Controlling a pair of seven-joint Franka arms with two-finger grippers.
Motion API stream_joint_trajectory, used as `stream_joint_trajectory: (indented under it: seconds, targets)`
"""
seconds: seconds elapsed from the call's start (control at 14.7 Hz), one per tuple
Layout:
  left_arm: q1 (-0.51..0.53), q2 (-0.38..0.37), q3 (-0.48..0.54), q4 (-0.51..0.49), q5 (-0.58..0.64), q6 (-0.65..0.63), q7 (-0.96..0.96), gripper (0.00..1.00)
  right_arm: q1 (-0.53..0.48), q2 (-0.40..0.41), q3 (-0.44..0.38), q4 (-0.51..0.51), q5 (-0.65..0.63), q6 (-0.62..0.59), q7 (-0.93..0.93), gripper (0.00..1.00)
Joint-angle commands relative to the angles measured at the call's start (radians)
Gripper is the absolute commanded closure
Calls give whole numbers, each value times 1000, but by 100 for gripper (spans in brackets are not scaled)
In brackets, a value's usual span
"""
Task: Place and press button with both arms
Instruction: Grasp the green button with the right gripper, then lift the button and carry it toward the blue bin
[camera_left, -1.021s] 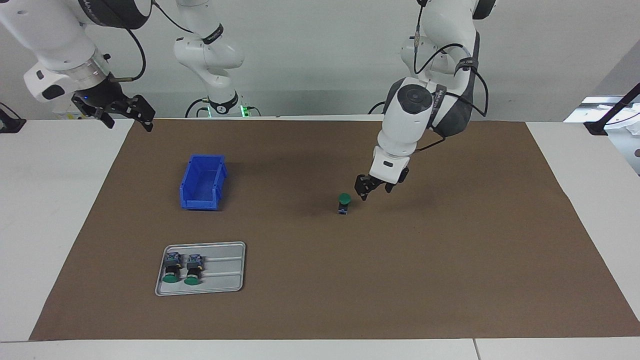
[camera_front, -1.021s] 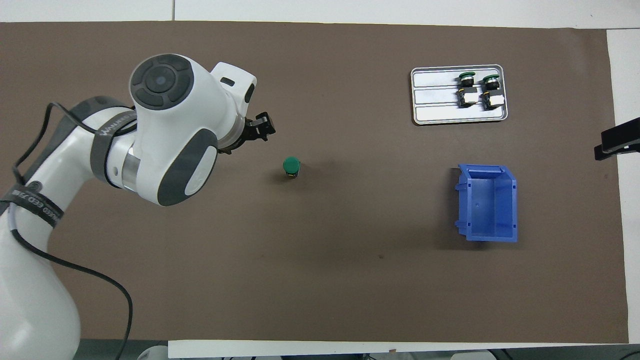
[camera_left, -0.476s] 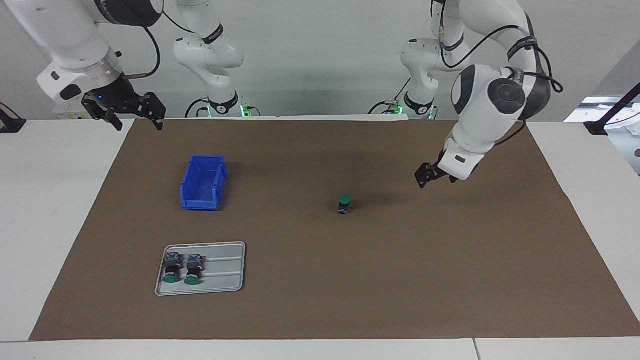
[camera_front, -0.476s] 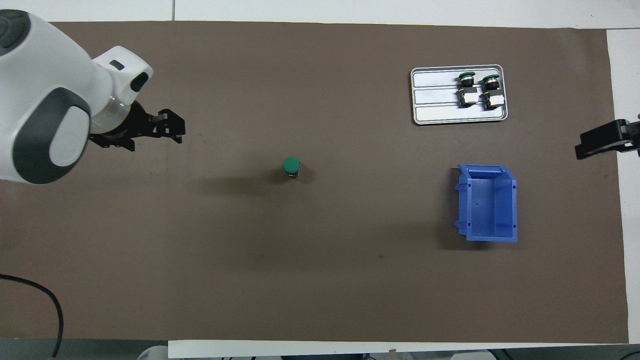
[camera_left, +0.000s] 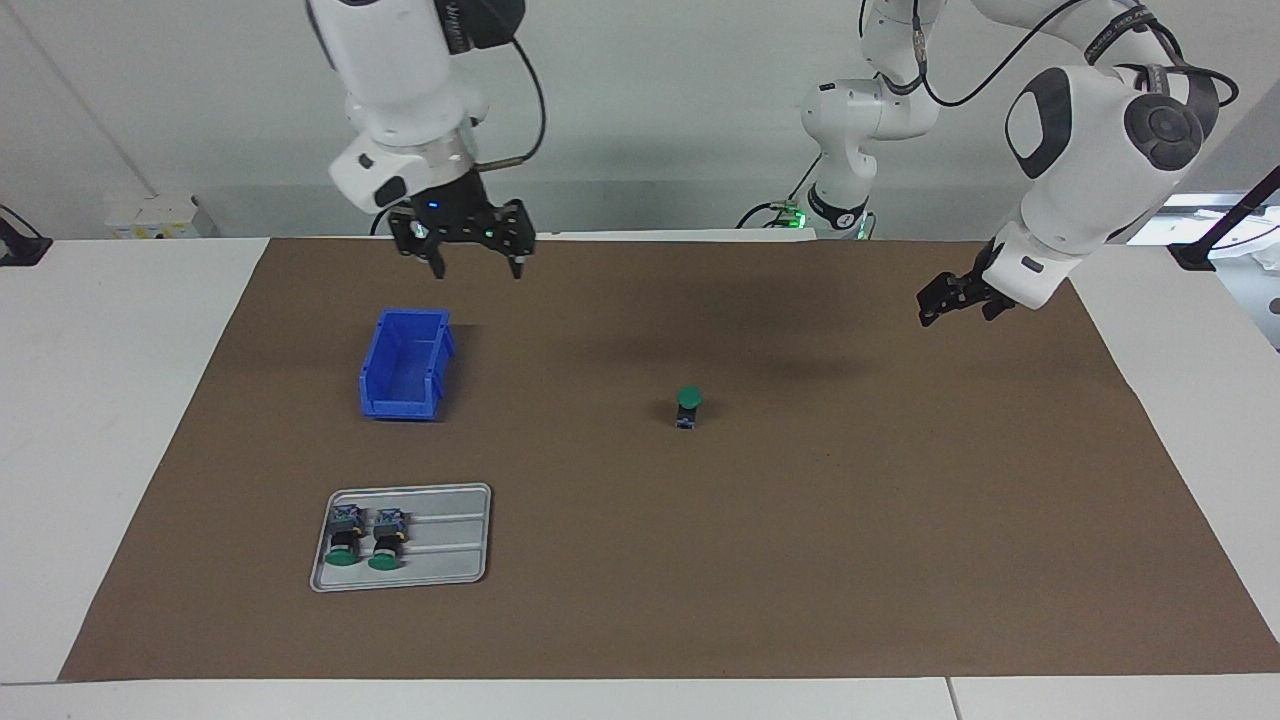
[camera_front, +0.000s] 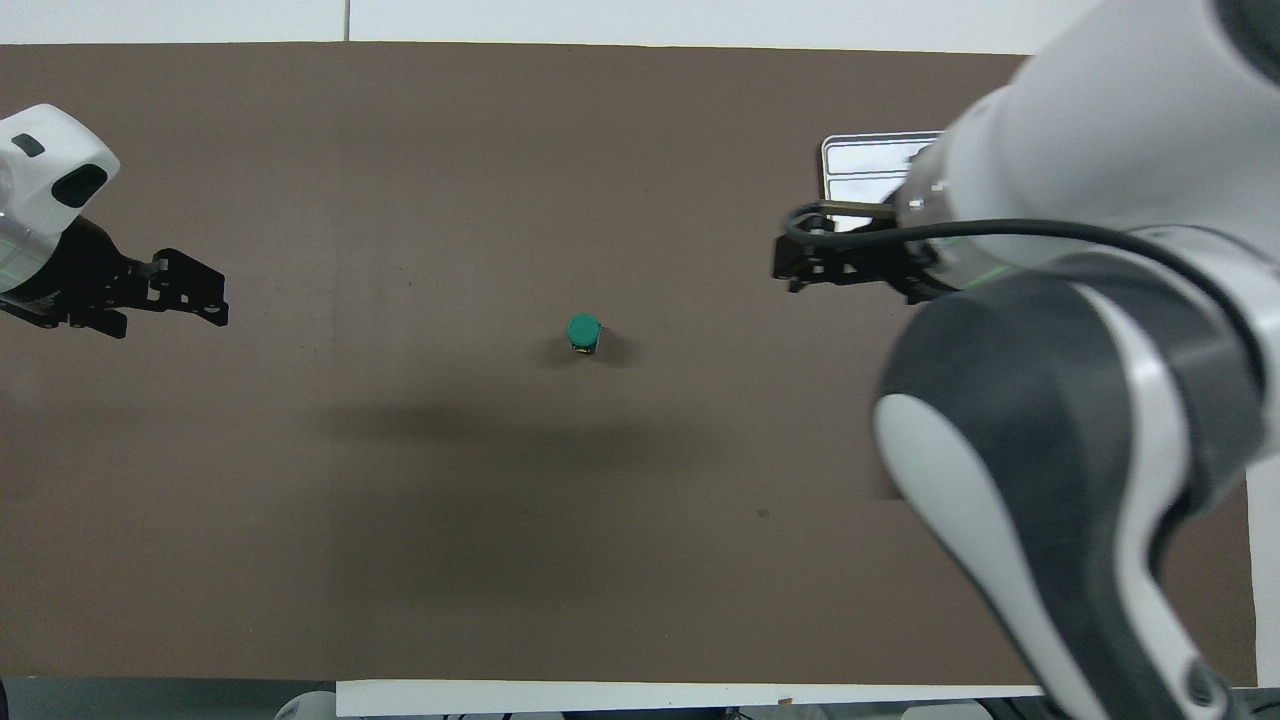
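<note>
The button (camera_left: 687, 405) stands upright on its terminal block in the middle of the brown mat, green cap up, with nothing touching it; the overhead view shows it from above as the button (camera_front: 583, 330). My left gripper (camera_left: 952, 314) hangs open and empty over the mat toward the left arm's end, well apart from the button; it is the left gripper (camera_front: 205, 300) in the overhead view. My right gripper (camera_left: 477, 268) is raised, open and empty, fingers pointing down, over the mat by the blue bin; it is the right gripper (camera_front: 792, 270) from above.
A blue bin (camera_left: 405, 364) sits empty toward the right arm's end. Farther from the robots lies a grey tray (camera_left: 455, 540) with two more green-capped buttons (camera_left: 345, 540) lying on it. From above, the right arm hides the bin and most of the tray (camera_front: 860, 165).
The left gripper has pulled away from the button toward its own end of the table and risen. The right arm has swung in from the table's end to over the mat by the bin.
</note>
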Motion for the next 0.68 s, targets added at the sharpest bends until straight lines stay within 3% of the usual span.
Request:
stream_joint_trajectory:
  seconds: [0.0,0.2,0.34,0.61]
  targets:
    - [2,-62,16,-12,14,-55,8,1,134,279,-7,265,7,55,230,0]
    - [4,-78,19,2,14,-94,5,1,220,367,-7,246,-10,213,308,0]
    - [4,-79,34,17,14,-100,7,1,234,367,-7,102,-10,348,308,0]
    - [4,-63,50,66,14,-115,13,1,251,366,-6,-15,-10,429,322,0]
